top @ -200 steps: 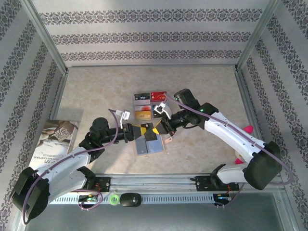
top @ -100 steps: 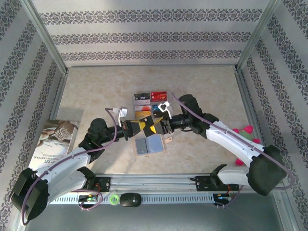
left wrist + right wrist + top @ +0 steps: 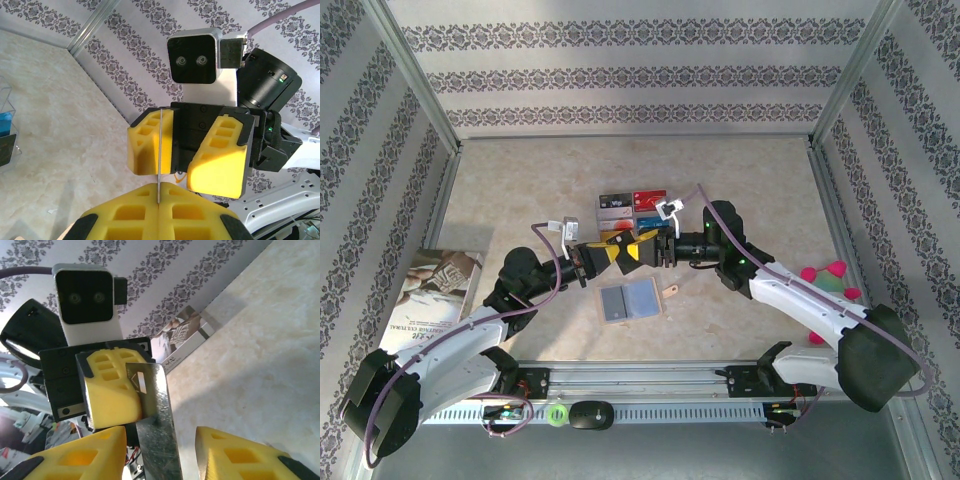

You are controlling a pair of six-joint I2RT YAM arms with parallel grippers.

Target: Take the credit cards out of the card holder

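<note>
Booklet (image 3: 432, 290) lies flat at the near-left edge of the desk (image 3: 520, 190).

Card holder (image 3: 630, 300) lies open and flat on the desk, near centre, just in front of the two hands. Grey-blue inner panels face up and the tan strap tab (image 3: 672, 291) sticks out to its right. Neither hand touches it.

Left hand (image 3: 603, 253) and right hand (image 3: 642, 250) are raised above the desk, tip to tip, just beyond the holder.

Left hand is closed tight, pinching one end of a thin grey card (image 3: 156, 425). In the left wrist view the card is edge-on, clamped between the yellow pads (image 3: 125, 215).

Right hand has its jaws parted. The card's other end sits in the gap, up against one yellow finger (image 3: 150, 145), with the other finger (image 3: 220, 160) clear of it. No grip there.

A grid of colourful cards (image 3: 632, 212) lies on the desk just beyond the hands.

A pink and green toy (image 3: 825, 275) sits at the right side, beside the right arm.
</note>
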